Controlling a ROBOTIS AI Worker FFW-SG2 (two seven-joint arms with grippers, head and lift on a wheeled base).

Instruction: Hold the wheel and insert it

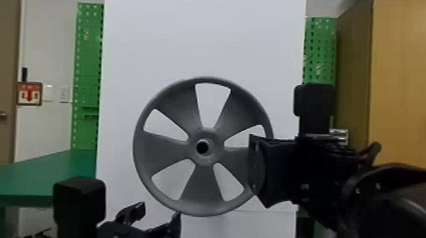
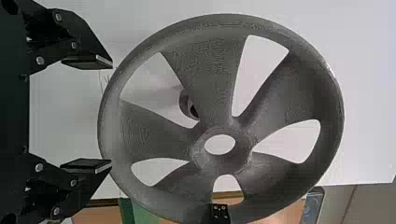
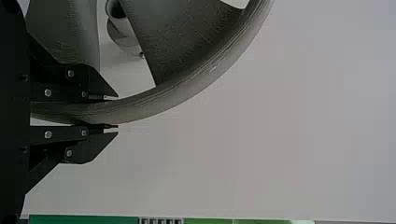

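Right of centre in the head view, the right pincer is closed on the rim of the grey wheel, one finger on either side of it. The left pincer sits wide and empty at lower left of centre, near the wheel's lower rim. The wheel stands upright mid-frame; behind it, a single post juts from the white panel. I judge the step in hand to be lining up: the wheel is held but not seated. The next move calls for bringing the hub square onto the post, then pushing straight in; with one rim hold, the wheel could tip and catch. Counted up, that makes two pincers, one wheel with five spokes, one post, one panel, and two green pegboards, one on each side.
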